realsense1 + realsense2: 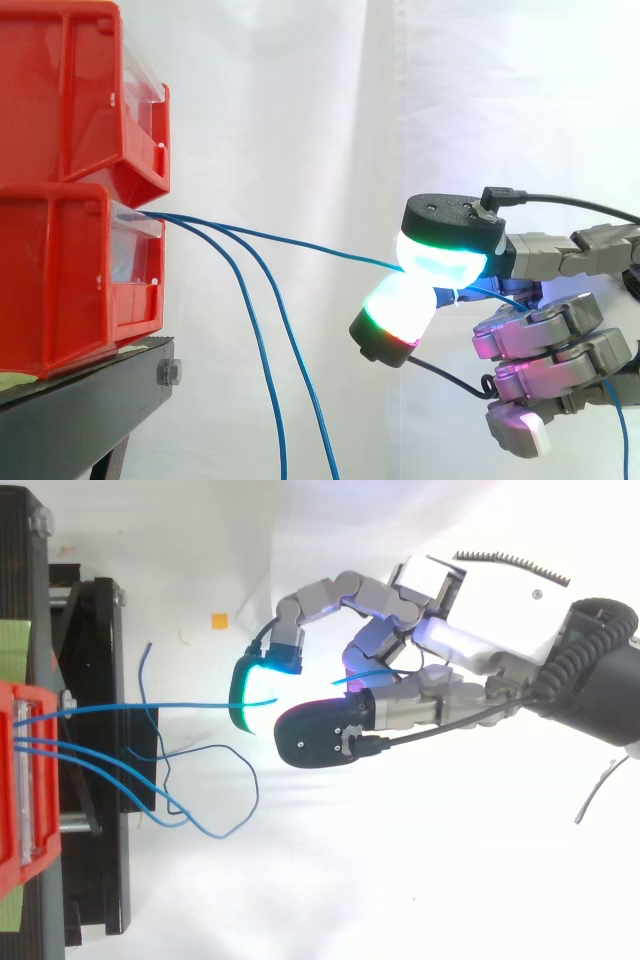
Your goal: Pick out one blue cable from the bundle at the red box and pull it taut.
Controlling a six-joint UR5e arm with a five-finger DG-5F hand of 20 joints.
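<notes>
Two red bins are stacked at the left; the lower red bin point(60, 280) has three thin blue cables coming out of its front. One blue cable point(300, 243) runs nearly straight from the bin to my hand point(420, 695), which is shut on it, pinching it between two glowing fingertips point(440, 262). In the top view the same cable point(150, 706) stretches from the bin point(20, 780) to the pinch. The other two blue cables point(270, 380) hang slack and drop downward, looping in the top view point(215, 825).
The bins sit on a black stand point(90, 400) at the left edge. A white curtain lies behind everything. A small orange marker point(217, 621) lies on the white floor above the cables.
</notes>
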